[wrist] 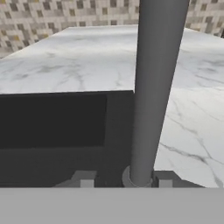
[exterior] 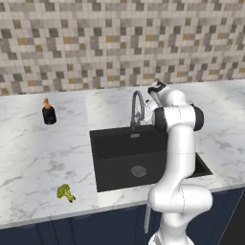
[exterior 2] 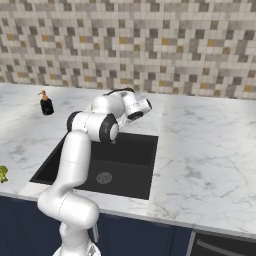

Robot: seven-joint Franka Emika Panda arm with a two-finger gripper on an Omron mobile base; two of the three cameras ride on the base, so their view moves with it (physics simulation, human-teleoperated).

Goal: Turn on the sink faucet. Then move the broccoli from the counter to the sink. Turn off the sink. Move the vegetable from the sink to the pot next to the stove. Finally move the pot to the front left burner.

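The grey sink faucet [wrist: 153, 87] rises right in front of the hand, its stem standing between my gripper [wrist: 124, 180] fingertips. The right tip sits against the stem and the left tip stands well clear of it, so the jaws are apart. From the left base view, the faucet [exterior: 138, 107] arches over the back rim of the black sink [exterior: 115, 143], with my hand just to its right. No water runs. The broccoli [exterior: 66, 193] lies on the counter [exterior: 38, 153] near the front edge, left of the sink. The pot and the stove are out of view.
A black soap bottle [exterior: 48, 112] with an orange pump stands at the back left of the counter. The tiled wall rises close behind the faucet. The sink's silver drain [exterior: 138, 171] lies in the basin floor.
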